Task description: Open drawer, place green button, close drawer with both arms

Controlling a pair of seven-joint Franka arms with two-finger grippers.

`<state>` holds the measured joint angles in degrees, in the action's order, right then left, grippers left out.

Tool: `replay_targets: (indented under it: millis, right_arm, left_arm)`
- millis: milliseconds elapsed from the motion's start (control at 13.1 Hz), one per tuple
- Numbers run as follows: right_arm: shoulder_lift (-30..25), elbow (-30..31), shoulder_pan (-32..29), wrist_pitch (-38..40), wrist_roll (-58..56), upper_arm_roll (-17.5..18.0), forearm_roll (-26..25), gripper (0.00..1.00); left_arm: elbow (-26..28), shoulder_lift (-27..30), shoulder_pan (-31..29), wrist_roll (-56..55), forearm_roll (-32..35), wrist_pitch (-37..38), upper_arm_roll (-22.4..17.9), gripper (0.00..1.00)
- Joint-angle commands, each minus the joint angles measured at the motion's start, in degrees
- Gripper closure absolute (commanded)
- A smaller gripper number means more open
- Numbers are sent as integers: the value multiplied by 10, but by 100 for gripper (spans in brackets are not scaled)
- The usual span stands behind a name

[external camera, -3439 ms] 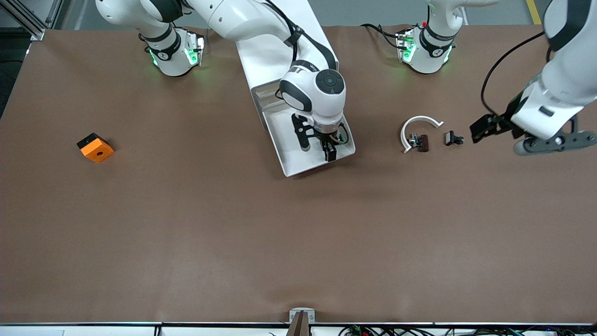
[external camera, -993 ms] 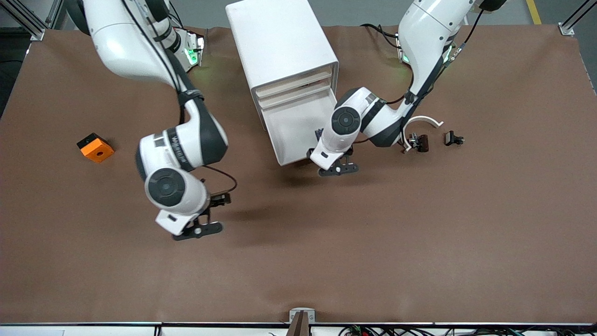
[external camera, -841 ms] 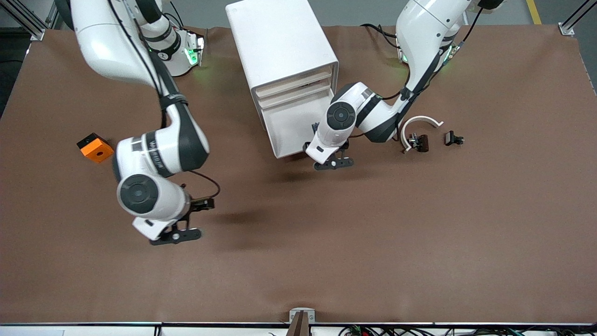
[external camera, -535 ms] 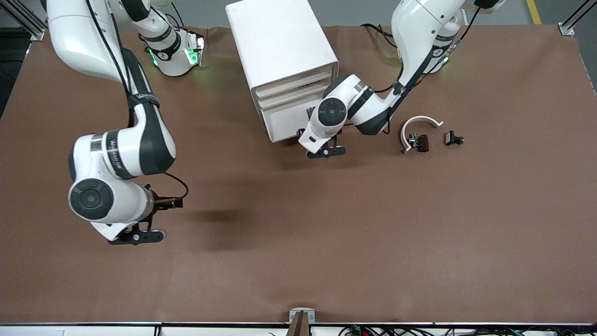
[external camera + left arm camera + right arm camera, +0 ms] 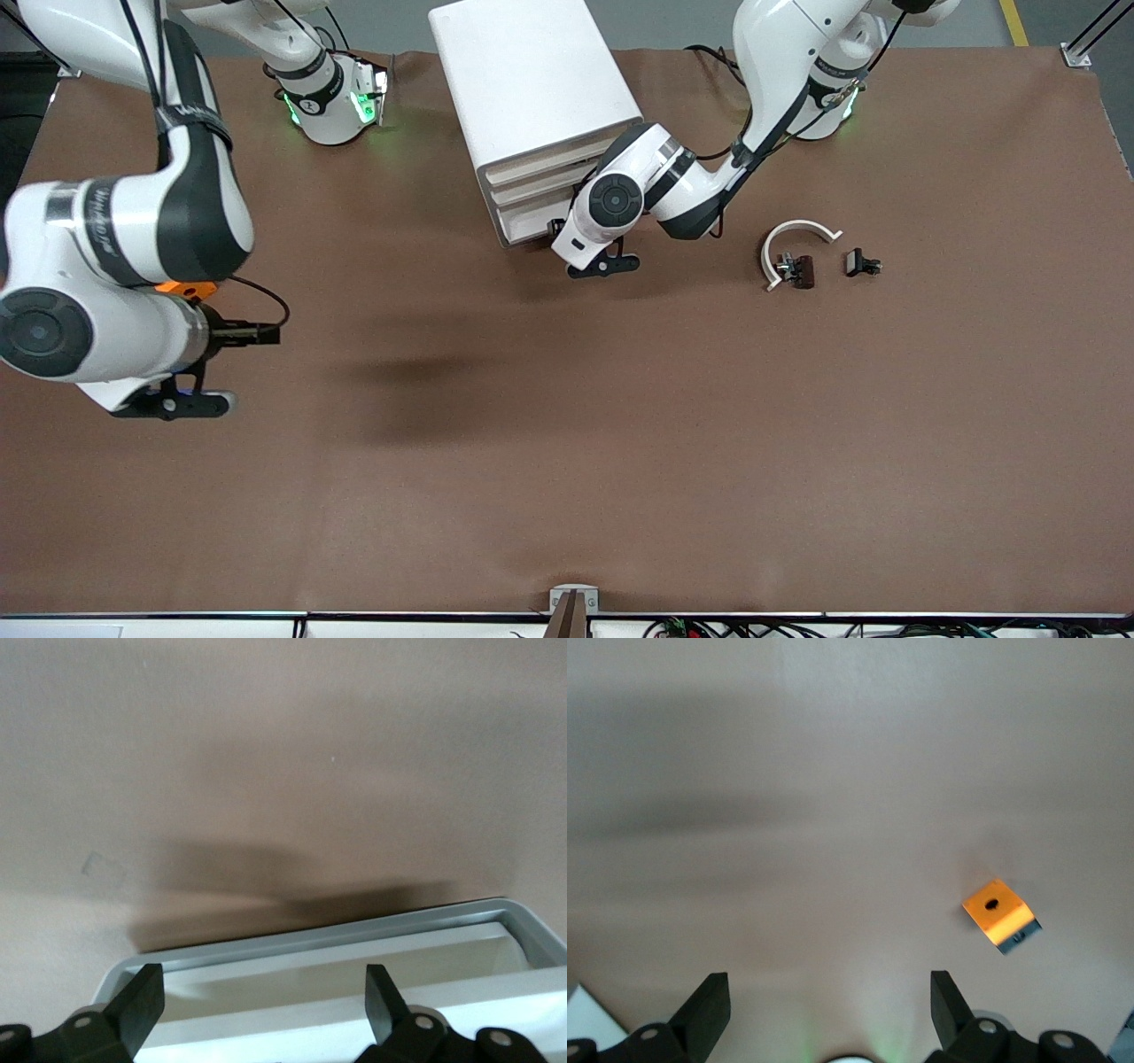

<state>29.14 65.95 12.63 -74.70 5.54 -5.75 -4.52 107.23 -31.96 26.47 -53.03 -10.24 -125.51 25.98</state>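
Observation:
The white cabinet (image 5: 532,89) stands toward the arms' bases at mid-table. Its lowest drawer (image 5: 524,229) is shut. The left arm's hand (image 5: 611,204) is right at that drawer's front. In the left wrist view my left gripper (image 5: 263,979) is open, its fingers (image 5: 142,997) in front of the cabinet's face, with nothing held. My right gripper (image 5: 830,986) is open and empty over the table at the right arm's end, close to the orange block (image 5: 998,914). The button is out of view.
The orange block (image 5: 188,288) is partly covered by the right arm (image 5: 115,248). A white curved band with a black clip (image 5: 797,252) and a small black clip (image 5: 861,262) lie toward the left arm's end.
The drawer has slid from wide open to shut, with the left hand following it in. The right arm has left the drawer and swung out to its end of the table.

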Motion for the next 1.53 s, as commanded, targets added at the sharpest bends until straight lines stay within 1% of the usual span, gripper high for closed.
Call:
replay_targets:
  millis: [0, 306, 382, 688, 841, 917, 993, 1146, 1223, 1299, 1375, 1452]
  right_arm:
    - [-36, 8, -28, 17, -46, 7, -5, 0]
    - [-73, 8, -69, 17, -50, 10, 5, 0]
    - [-82, 8, -70, 16, -49, 9, 3, 0]
    - [-98, 8, -95, 24, -41, 10, 7, 0]
    - [-97, 7, -92, 25, -40, 8, 0, 0]
    - [-102, 3, -93, 25, -38, 7, -3, 0]
    - [-116, 1, -95, 25, -38, 7, -3, 0]
    - [-124, 1, -102, 25, -38, 9, 0, 0]
    - [-124, 1, -103, 25, -38, 9, 1, 0]
    - [-135, 1, -105, 25, -42, 10, 9, 0]
    - [-149, 6, -106, 20, -47, 11, 18, 0]
    - [-150, 7, -103, 19, -43, 12, 20, 0]
  left_arm:
    - [4, 1, 8, -22, -11, 5, 9, 0]
    - [3, -7, 8, -40, -22, 5, 21, 0]
    - [3, -7, 8, -41, -23, 5, 21, 0]
    - [-5, 3, 5, -69, -33, 5, 23, 0]
    - [-18, 22, -18, -90, -30, 10, 19, 0]
    - [-30, 30, -33, -95, -26, 30, 18, 0]
    - [-54, 39, -61, -95, -20, 62, 17, 0]
    - [-114, 43, -119, -92, 20, 141, 18, 0]
    - [-146, 44, -146, -90, 55, 182, 16, 0]
    - [-169, 47, -170, -89, 98, 205, 17, 0]
    - [-182, 50, -193, -88, 146, 218, 18, 0]
    - [-186, 58, -216, -87, 187, 220, 18, 0]
